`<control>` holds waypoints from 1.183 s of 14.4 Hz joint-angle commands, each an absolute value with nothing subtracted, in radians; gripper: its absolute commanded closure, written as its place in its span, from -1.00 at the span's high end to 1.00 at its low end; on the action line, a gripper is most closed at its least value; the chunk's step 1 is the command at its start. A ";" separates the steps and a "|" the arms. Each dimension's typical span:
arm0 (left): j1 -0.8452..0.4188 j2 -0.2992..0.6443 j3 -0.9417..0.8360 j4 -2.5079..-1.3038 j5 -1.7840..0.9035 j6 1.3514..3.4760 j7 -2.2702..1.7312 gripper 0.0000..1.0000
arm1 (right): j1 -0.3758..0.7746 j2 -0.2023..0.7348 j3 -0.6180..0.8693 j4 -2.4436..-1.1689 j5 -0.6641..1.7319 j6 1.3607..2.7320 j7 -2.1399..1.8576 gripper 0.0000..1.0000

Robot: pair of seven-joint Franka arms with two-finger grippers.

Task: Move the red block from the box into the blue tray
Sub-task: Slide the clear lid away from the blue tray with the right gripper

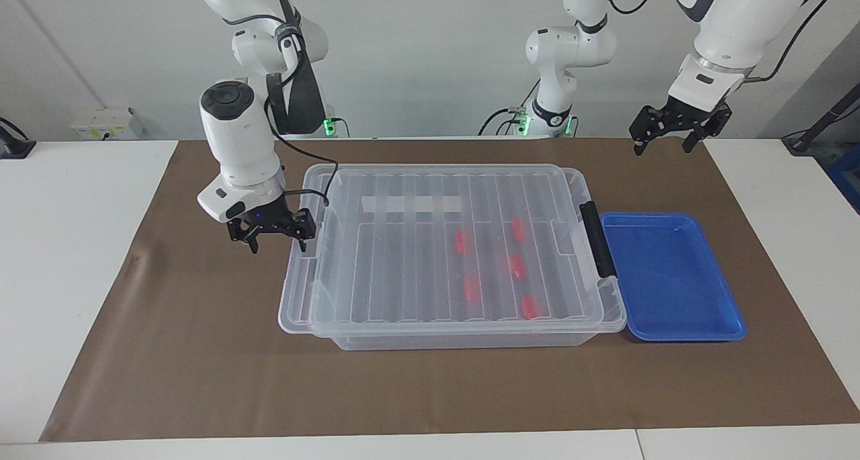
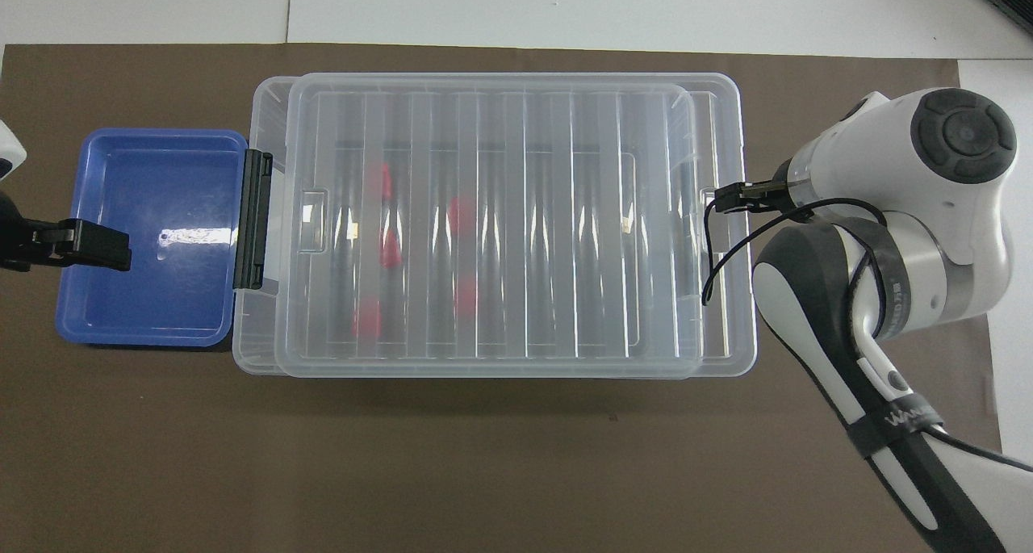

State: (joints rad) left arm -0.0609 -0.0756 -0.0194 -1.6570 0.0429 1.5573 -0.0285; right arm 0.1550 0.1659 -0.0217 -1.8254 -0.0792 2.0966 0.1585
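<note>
The box (image 1: 376, 272) is a clear bin with its ribbed lid (image 1: 430, 185) lying on it, slightly shifted. Several red blocks show through the lid, such as one (image 1: 516, 265) in the half toward the left arm's end, also in the overhead view (image 2: 391, 250). The blue tray (image 1: 672, 279) lies empty against the bin's black clip handle (image 1: 598, 238). My right gripper (image 1: 275, 237) is open and empty, low beside the bin's end toward the right arm. My left gripper (image 1: 662, 143) is open and empty, raised over the tray's outer edge (image 2: 69, 238).
A brown mat (image 1: 201, 352) covers the table under the bin and tray. A white label strip (image 1: 411, 205) shows through the lid. The right arm's cable (image 2: 714, 254) hangs by the bin's rim. White table (image 1: 67, 245) lies at both ends.
</note>
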 commanded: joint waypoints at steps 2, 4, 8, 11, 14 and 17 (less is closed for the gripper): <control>-0.072 -0.104 -0.015 -1.690 0.029 1.582 -0.037 1.00 | 0.109 0.163 -0.020 -1.822 -0.147 2.054 0.137 1.00; -0.072 -0.106 -0.015 -1.692 0.029 1.582 -0.041 1.00 | 0.094 0.160 -0.020 -1.822 -0.175 2.045 0.137 1.00; -0.072 -0.106 -0.017 -1.695 0.029 1.578 -0.034 1.00 | 0.048 0.155 -0.020 -1.809 -0.176 2.014 0.137 1.00; -0.081 -0.106 -0.018 -1.694 0.029 1.582 -0.041 1.00 | 0.017 0.149 -0.020 -1.807 -0.178 2.000 0.137 1.00; -0.087 -0.106 -0.018 -1.693 0.029 1.591 -0.041 1.00 | -0.008 0.144 -0.021 -1.805 -0.178 1.993 0.137 1.00; -0.087 -0.100 -0.018 -1.684 0.028 1.595 -0.044 1.00 | -0.026 0.143 -0.025 -1.805 -0.178 1.977 0.137 1.00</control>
